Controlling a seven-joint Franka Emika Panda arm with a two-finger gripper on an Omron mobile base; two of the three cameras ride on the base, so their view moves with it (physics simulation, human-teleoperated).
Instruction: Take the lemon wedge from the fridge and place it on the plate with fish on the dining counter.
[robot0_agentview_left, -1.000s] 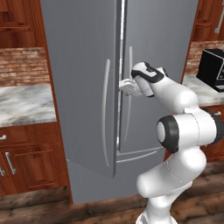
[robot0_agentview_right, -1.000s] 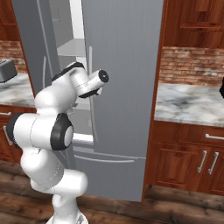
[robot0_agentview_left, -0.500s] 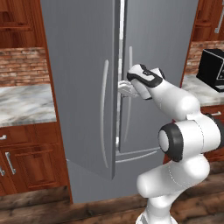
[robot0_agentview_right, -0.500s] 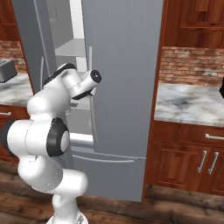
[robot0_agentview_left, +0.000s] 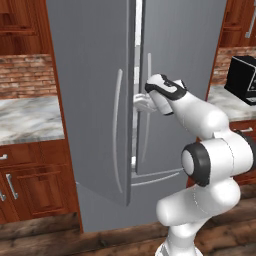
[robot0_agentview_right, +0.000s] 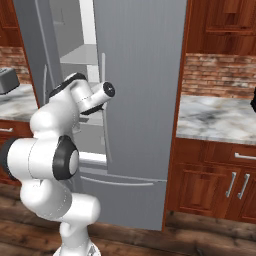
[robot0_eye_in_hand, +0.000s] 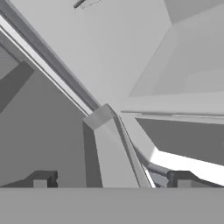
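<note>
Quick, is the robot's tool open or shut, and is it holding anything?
Tool: open, holding nothing, at the edge of the fridge door.

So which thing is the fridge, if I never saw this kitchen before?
Look at the middle of the kitchen wall, between the reddish-brown wood cabinets with marble tops. The fridge is the tall grey box there, with two doors, long thin curved handles and a drawer at the bottom. Unlike its neighbours, it is plain grey metal, and one door stands ajar, showing white inside.
</note>
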